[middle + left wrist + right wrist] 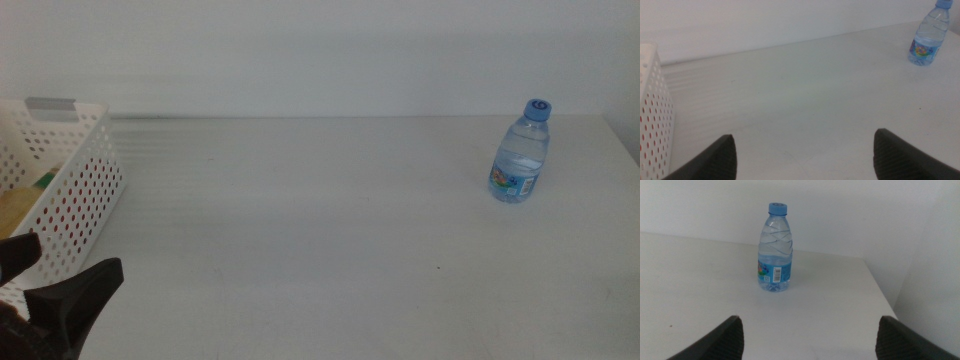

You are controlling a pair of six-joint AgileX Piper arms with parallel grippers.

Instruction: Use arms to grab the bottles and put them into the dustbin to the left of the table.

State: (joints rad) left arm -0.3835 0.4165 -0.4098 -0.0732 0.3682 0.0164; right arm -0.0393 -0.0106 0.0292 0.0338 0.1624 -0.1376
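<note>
A small clear water bottle (521, 152) with a blue cap stands upright at the far right of the white table (320, 220). It also appears in the left wrist view (928, 35) and the right wrist view (775, 250). The white perforated dustbin (70, 200) sits at the table's left edge; something yellow and green (18, 203) lies inside it, and red shows through its holes. My left gripper (55, 275) is open at the bottom left, just in front of the dustbin (652, 115), with nothing between its jaws. My right gripper (807, 337) is open, facing the bottle from a short distance.
A plain white wall runs behind the table. In the right wrist view the table's right edge (880, 287) lies close beyond the bottle. The right arm is out of the middle view.
</note>
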